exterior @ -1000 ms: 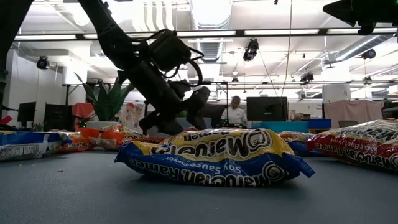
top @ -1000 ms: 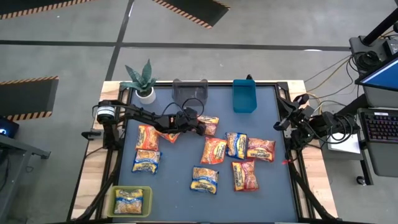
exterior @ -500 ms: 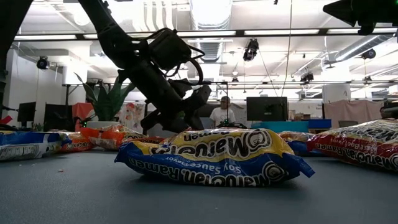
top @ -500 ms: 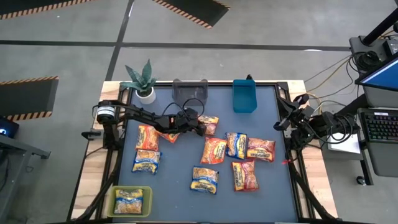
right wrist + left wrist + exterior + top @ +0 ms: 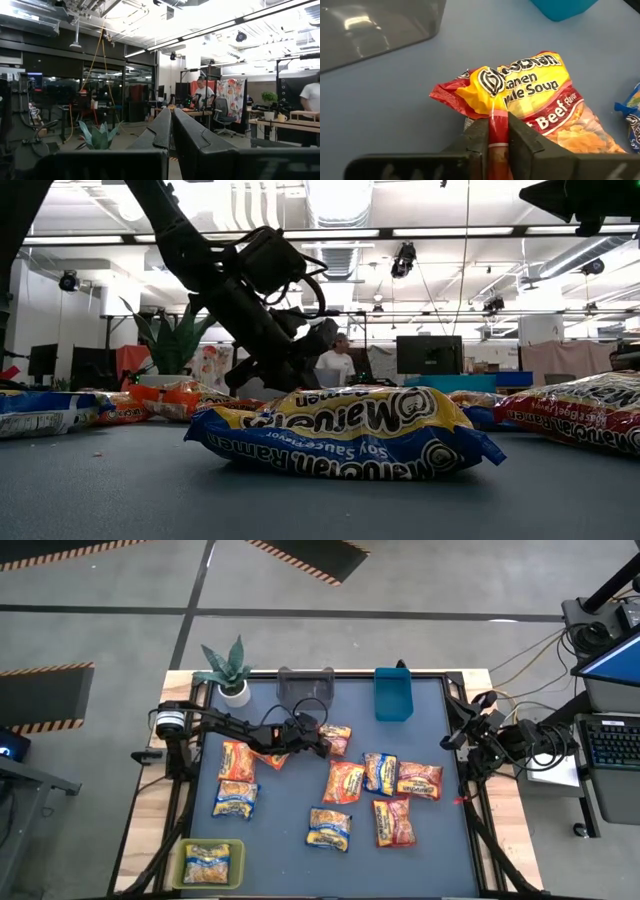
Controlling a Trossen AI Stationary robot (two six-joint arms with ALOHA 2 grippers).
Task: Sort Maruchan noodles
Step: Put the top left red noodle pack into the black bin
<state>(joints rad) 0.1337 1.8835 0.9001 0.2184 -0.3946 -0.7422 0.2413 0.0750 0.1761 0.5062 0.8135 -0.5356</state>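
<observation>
One red-and-yellow beef packet [image 5: 335,739] is what you hold: from above, your left claw [image 5: 318,743] pinches its near end on the tabletop [image 5: 290,830], just before the grey bin [image 5: 305,686]

Wrist view: pinched end [image 5: 496,130], long axis slanting down to the right

Right claw [image 5: 171,131] closed, parked aside

An open-plan robotics laboratory or workshop. Exposed ducts and strip lights [image 5: 440,230] run across the high ceiling, and hazard-striped tape [image 5: 310,560] marks the concrete floor. Beyond the counter [image 5: 300,860] stand desks with monitors [image 5: 428,354], where a person [image 5: 330,365] is standing. A laptop [image 5: 612,665], a keyboard [image 5: 610,745] and loose cables [image 5: 530,665] sit on a cart beside the counter's right edge.
</observation>
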